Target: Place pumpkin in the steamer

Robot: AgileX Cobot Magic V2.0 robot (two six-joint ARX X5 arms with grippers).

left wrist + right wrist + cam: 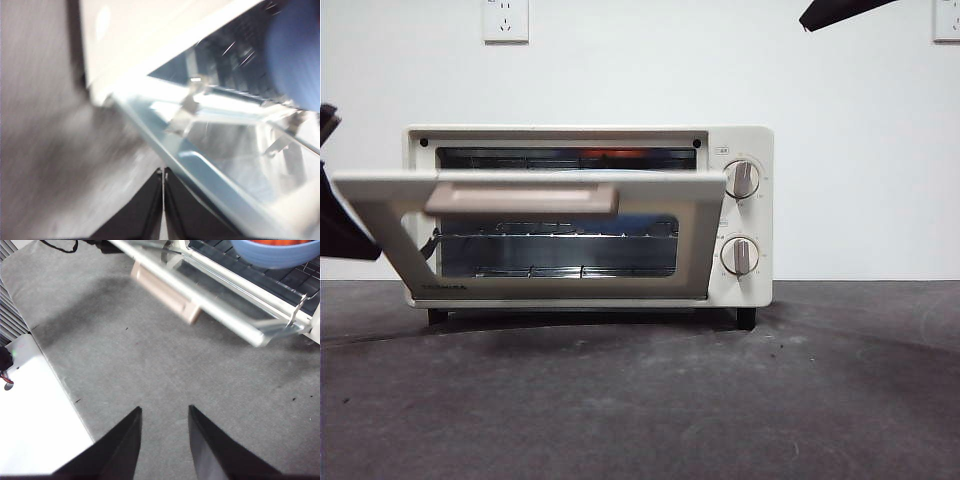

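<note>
The cream-white steamer point(748, 145) stands at the back of the table with its glass door point(520, 192) hanging half open. The pumpkin point(280, 242) shows only as an orange strip inside a blue bowl point(270, 255) on the steamer's rack; the front view shows an orange glimpse point(615, 155) through the top gap. My left gripper point(163, 175) is shut and empty, close beside the door's left edge; it shows as a dark shape point(340, 225) in the front view. My right gripper point(165, 412) is open and empty above the table, in front of the door point(210, 305).
The door's bar handle point(165, 292) juts out over the grey table point(640, 400). A white surface point(35, 410) borders the table mat. The right arm shows as a black tip point(840, 10) at the top right of the front view.
</note>
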